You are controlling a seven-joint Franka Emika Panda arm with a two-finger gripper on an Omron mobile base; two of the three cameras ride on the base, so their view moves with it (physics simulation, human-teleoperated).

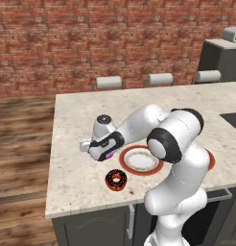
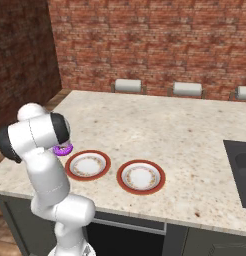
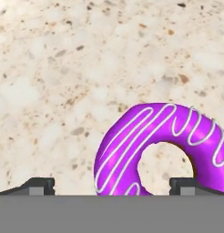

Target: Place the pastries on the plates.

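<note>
Brick-walled kitchen, wood floor; main item a speckled beige stone island counter [image 1: 91,115] with three grey stool backs [image 1: 109,82] along its far edge and a dark sink [image 2: 240,165] set in at the right.

Arm: white Franka Panda [image 1: 180,158], folded low over the counter's near left part, hand pointing down.

Plates: two round, white centre, reddish-brown rim. Left plate [image 2: 87,165] and right plate [image 2: 141,176] lie side by side near the front edge, apart, both bare. From the left base view, one plate [image 1: 140,160] lies at about 3 o'clock from the hand; the other plate's rim [image 1: 211,160] peeks out behind the arm.

Chocolate doughnut [image 1: 116,179]: dark, reddish-orange sprinkles, flat on the counter at about 7 o'clock from the nearer plate, just off its rim.

Purple doughnut [image 3: 164,150]: bright purple icing with thin white zigzag lines, flat on the counter directly under the hand, left of the left plate [image 2: 63,149].

Gripper [image 3: 113,186]: jaws spread wide, nothing clasped; fingertips [image 3: 38,185] sit just above the counter, the right tip over the doughnut's hole, the left tip on bare stone at about 9 o'clock from the ring.
</note>
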